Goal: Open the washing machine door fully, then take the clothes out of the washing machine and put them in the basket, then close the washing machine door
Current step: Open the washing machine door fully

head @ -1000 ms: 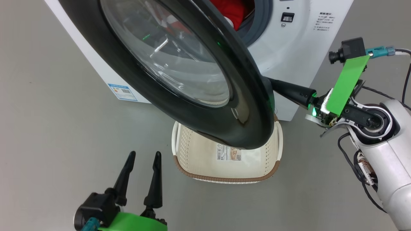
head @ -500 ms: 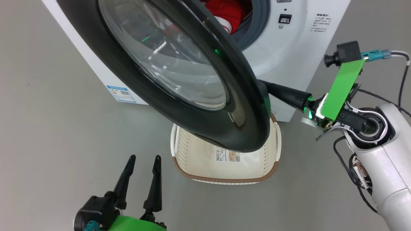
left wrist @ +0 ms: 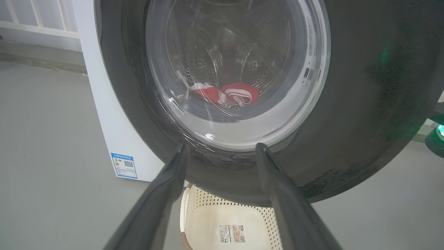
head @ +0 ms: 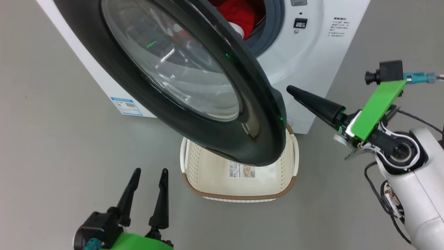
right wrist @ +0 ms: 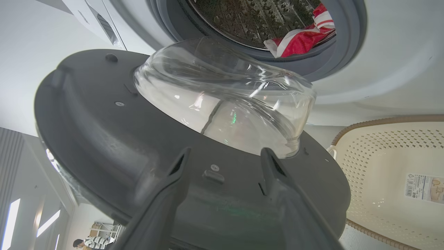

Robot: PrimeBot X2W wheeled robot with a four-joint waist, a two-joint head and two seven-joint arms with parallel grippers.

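The washing machine door [head: 173, 69] stands part-way open, its black rim hanging over the basket [head: 239, 196]. Red and white clothes [head: 236, 15] lie in the drum of the washing machine [head: 312, 62]; the clothes [right wrist: 301, 38] also show in the right wrist view. My right gripper [head: 291, 91] is just right of the door's edge, apart from it. In the right wrist view my right gripper [right wrist: 226, 152] is open, facing the door's inner side and glass bowl. My left gripper [head: 150, 171] is open and empty at the lower left, pointing at the door's front.
Grey floor lies all around. The basket [right wrist: 381, 121] holds just a paper label [head: 241, 171]. A blue label [head: 126, 105] sits low on the machine's front. White railing [left wrist: 34, 21] stands behind the machine. A person [right wrist: 85, 242] is far off in the right wrist view.
My right gripper has come off the door's edge, drawn back to the right and opened. The head camera has shifted a little. The left gripper has not moved.
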